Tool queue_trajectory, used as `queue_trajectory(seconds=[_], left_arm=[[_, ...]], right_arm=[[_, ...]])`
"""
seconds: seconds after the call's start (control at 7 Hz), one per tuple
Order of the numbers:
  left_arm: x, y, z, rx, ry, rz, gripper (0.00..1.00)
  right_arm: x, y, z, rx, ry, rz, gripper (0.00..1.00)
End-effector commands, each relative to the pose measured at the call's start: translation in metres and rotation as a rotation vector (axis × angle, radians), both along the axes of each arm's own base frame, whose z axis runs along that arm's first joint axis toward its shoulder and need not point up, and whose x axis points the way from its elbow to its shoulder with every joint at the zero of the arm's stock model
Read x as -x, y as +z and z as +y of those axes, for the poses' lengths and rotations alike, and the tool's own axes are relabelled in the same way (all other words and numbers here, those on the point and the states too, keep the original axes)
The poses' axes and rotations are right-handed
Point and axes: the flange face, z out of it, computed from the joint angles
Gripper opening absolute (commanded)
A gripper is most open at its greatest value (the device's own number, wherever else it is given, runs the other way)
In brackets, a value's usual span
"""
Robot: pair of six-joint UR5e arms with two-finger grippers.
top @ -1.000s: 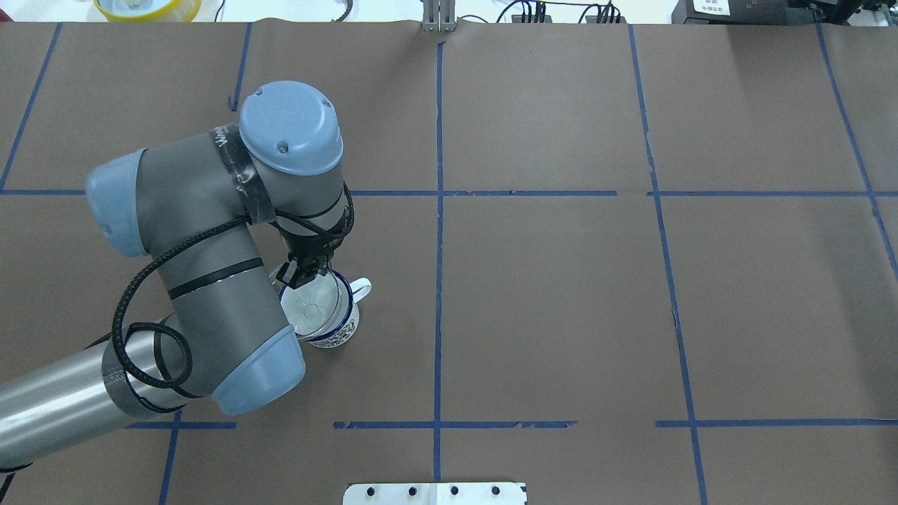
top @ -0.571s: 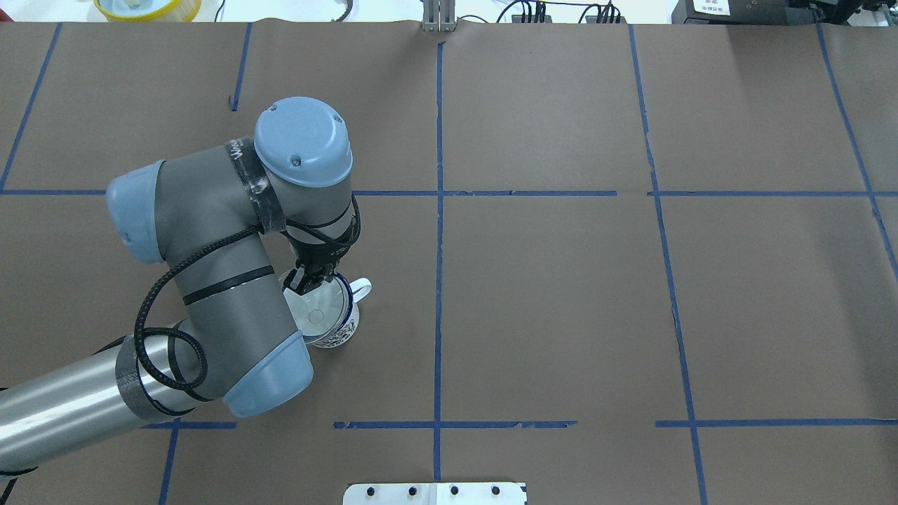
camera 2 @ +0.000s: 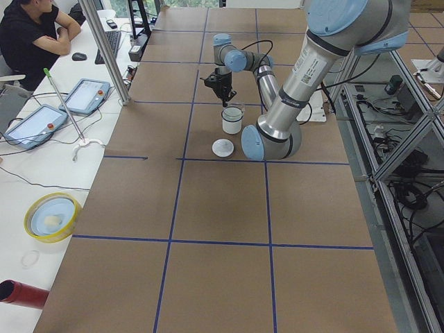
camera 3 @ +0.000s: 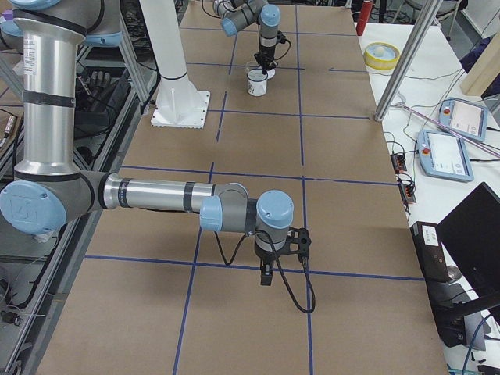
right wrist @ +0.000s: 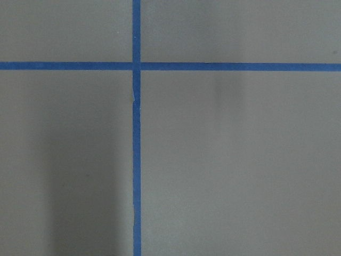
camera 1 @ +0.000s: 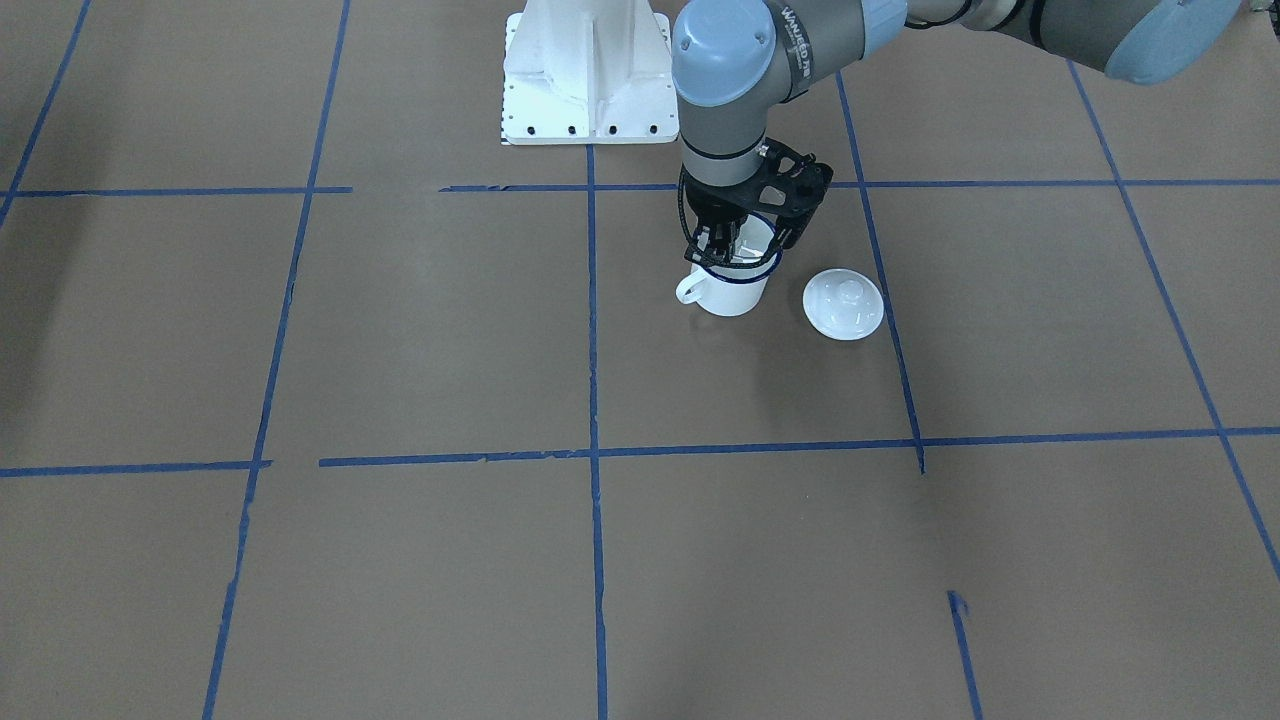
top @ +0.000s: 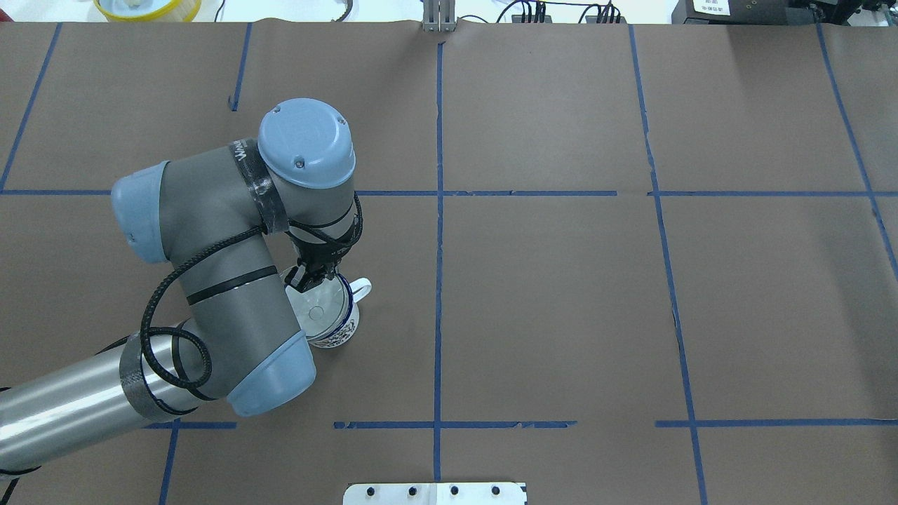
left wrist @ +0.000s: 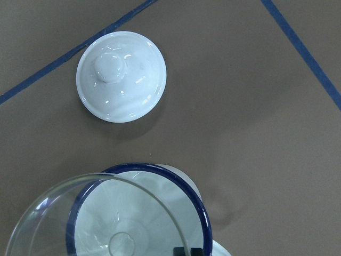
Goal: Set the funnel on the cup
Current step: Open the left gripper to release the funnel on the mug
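Observation:
The white cup [top: 342, 328] with a dark blue rim stands on the brown table, its handle [top: 361, 287] to the right; it also shows in the front view [camera 1: 735, 292] and the left wrist view [left wrist: 198, 198]. My left gripper [top: 306, 280] is shut on the far rim of the clear funnel [top: 316, 310]. It holds the funnel over the cup's mouth, spout down inside. In the left wrist view the funnel [left wrist: 58, 216] sits a little off-centre over the rim. My right gripper [camera 3: 266, 277] points down over bare table, far from the cup; it is open.
A round white knobbed lid [camera 1: 845, 304] lies on the table beside the cup, also in the left wrist view [left wrist: 121, 76]. The white robot base [camera 1: 588, 75] stands at the near table edge. A yellow bowl [top: 147, 7] sits past the far table edge.
My left arm has moved slightly down with the funnel. The funnel is still over the cup's mouth.

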Motion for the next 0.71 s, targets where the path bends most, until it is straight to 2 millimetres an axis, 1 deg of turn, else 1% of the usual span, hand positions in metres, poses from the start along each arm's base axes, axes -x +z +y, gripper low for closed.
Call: queue_trajectory(seconds=[0.0, 0.29, 0.43, 0.57], left_arm=[[-0.0042, 0.0031, -0.0033, -0.014, 0.010, -0.001, 0.00], [-0.0073, 0.0065, -0.0052, -0.009, 0.010, -0.009, 0.00], [-0.0073, 0.0065, -0.0052, -0.009, 0.010, -0.009, 0.33], [-0.0055, 0.0027, -0.0041, -0.014, 0.010, -0.002, 0.99]], right_arm=[[0.0000, -0.0001, 0.0000, 0.000, 0.000, 0.000, 1.00], [0.0000, 0.0006, 0.0001, 0.001, 0.000, 0.000, 1.00], [0.0000, -0.0001, 0.0000, 0.000, 0.000, 0.000, 1.00], [0.0000, -0.0001, 0.0000, 0.000, 0.000, 0.000, 1.00]])
